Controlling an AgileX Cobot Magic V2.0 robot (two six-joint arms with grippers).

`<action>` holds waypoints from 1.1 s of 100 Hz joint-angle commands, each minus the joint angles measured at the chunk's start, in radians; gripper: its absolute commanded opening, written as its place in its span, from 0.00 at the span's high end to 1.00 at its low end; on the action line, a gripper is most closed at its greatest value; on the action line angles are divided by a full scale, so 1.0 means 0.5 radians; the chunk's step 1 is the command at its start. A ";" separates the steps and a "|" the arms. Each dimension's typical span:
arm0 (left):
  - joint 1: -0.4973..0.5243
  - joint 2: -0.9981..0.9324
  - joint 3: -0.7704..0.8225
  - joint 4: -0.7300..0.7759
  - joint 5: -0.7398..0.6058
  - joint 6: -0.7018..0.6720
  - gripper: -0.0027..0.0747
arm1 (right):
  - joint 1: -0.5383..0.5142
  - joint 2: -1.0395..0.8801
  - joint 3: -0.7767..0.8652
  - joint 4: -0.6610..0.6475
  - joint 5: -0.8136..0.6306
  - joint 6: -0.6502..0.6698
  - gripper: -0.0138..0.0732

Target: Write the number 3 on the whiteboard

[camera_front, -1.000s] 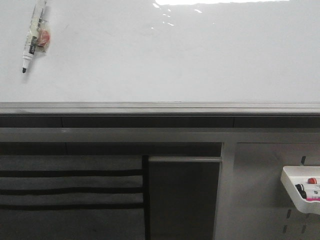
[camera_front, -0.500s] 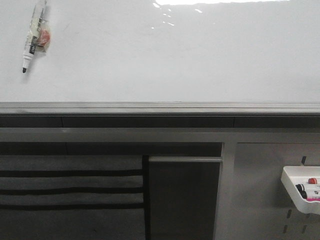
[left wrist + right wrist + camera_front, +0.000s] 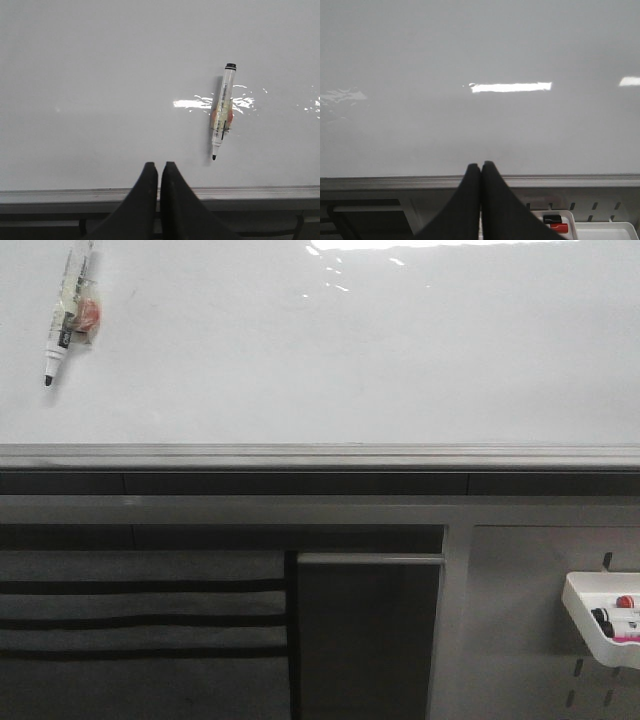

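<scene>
The whiteboard [image 3: 330, 360] is a large glossy white board with a grey frame edge [image 3: 320, 455]; its surface is blank and no number 3 shows on it. A white uncapped marker [image 3: 68, 312] with a black tip is stuck on the board at upper left, and shows in the left wrist view [image 3: 222, 111]. My left gripper [image 3: 160, 166] is shut and empty below the board's edge, left of the marker. My right gripper [image 3: 480, 165] is shut and empty at the board's lower edge [image 3: 570, 181]. Neither gripper shows in the front view.
A small white tray [image 3: 600, 620] of markers hangs on the grey panel at lower right, also in the right wrist view [image 3: 600, 230]. Dark shelving and a grey panel [image 3: 365, 630] lie below the board. Light glare sits on the board's top [image 3: 400, 245].
</scene>
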 commanded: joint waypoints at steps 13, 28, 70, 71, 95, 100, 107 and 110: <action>-0.012 0.036 -0.068 -0.019 -0.138 0.004 0.99 | -0.015 0.037 -0.073 -0.050 -0.136 -0.005 0.93; -0.012 0.036 -0.068 -0.019 -0.138 0.004 0.99 | -0.015 0.037 -0.073 -0.046 -0.133 -0.005 0.93; -0.012 0.036 -0.068 0.107 -0.146 0.004 0.48 | -0.015 0.037 -0.065 -0.089 -0.121 -0.005 0.47; -0.012 0.036 -0.068 0.107 -0.146 0.004 0.46 | -0.015 0.037 -0.065 -0.089 -0.121 -0.005 0.45; -0.012 0.036 -0.068 0.103 -0.146 0.004 0.19 | -0.015 0.037 -0.065 -0.089 -0.121 -0.005 0.28; -0.012 0.036 -0.068 0.103 -0.146 0.004 0.19 | -0.015 0.037 -0.065 -0.089 -0.121 -0.005 0.28; -0.012 0.036 -0.068 0.103 -0.146 0.004 0.19 | -0.015 0.037 -0.065 -0.089 -0.121 -0.005 0.28; -0.012 0.036 -0.068 0.103 -0.146 0.004 0.19 | -0.015 0.037 -0.065 -0.089 -0.127 -0.005 0.28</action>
